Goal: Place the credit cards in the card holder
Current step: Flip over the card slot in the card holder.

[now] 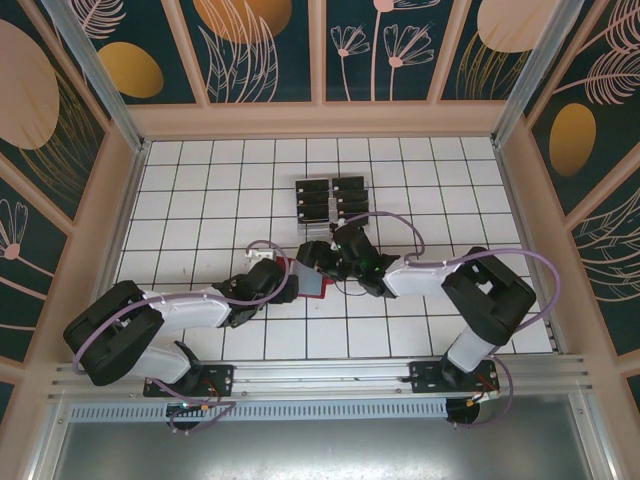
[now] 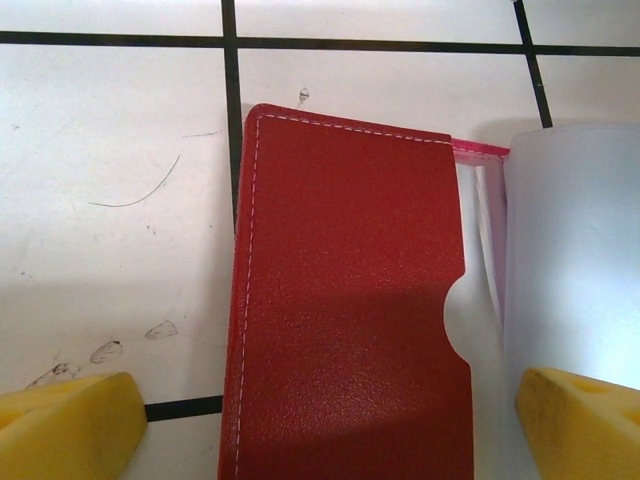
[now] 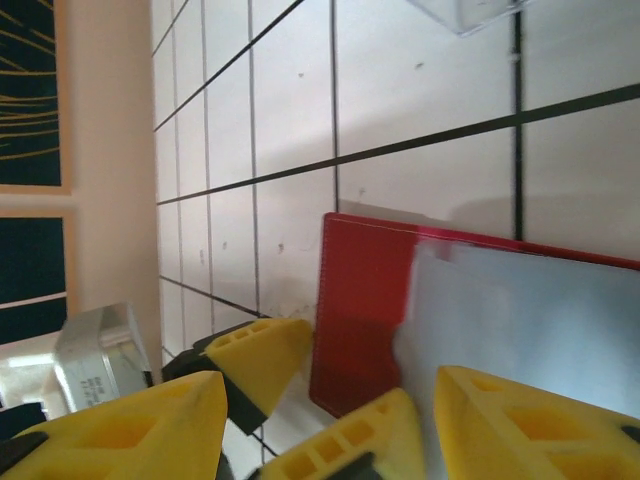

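I'm looking into a lab's robot test booth: two arms (image 1: 190, 310) bolted to a metal rail (image 1: 320, 375), a gridded white tabletop (image 1: 200, 190), and flower-print walls (image 1: 270, 50).

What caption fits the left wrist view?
Open left pincer straddles the red wallet on the white tiled table, its pale inner flap at right.

The card holder (image 2: 350, 300) between the left end effector's (image 2: 325, 430) yellow fingertips (image 2: 70, 425) is deep grained red with white edge stitching, a greyish-lilac pocket and a pink rim. The bench (image 2: 110, 120) beneath is white tile with black grid lines. Beyond it, the credit cards (image 1: 315, 200) are black and the walls (image 1: 260, 50) dark teal with gold ovals and pale flower outlines.
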`<action>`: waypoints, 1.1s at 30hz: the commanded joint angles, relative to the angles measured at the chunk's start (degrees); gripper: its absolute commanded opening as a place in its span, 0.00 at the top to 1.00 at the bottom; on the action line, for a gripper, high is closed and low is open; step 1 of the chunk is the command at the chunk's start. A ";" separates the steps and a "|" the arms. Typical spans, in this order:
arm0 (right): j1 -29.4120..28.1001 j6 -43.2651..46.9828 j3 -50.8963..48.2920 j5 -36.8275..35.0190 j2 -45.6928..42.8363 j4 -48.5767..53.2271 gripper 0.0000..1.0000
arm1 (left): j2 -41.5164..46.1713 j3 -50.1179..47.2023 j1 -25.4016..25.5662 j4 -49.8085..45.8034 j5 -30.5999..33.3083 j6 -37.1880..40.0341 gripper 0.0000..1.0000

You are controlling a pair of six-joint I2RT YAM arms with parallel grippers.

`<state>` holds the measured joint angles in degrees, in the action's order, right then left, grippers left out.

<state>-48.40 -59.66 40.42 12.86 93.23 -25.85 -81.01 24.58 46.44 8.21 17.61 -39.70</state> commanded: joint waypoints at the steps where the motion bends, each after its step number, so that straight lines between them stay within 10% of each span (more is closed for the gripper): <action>1: 0.24 1.88 -1.56 -2.78 -1.31 2.64 0.43 | -4.87 -1.81 -1.63 -1.97 -2.14 -1.68 0.01; 23: -1.78 3.24 3.78 0.19 4.90 2.08 0.43 | -2.02 -2.17 -1.61 -1.33 -2.65 -1.95 0.02; 33: -2.79 3.80 8.52 0.58 6.37 4.48 0.43 | 22.80 -5.15 -1.68 -7.85 5.36 -10.49 0.02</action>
<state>-50.48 -57.30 45.87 13.17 98.48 -22.35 -64.36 19.75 45.01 4.19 18.63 -45.89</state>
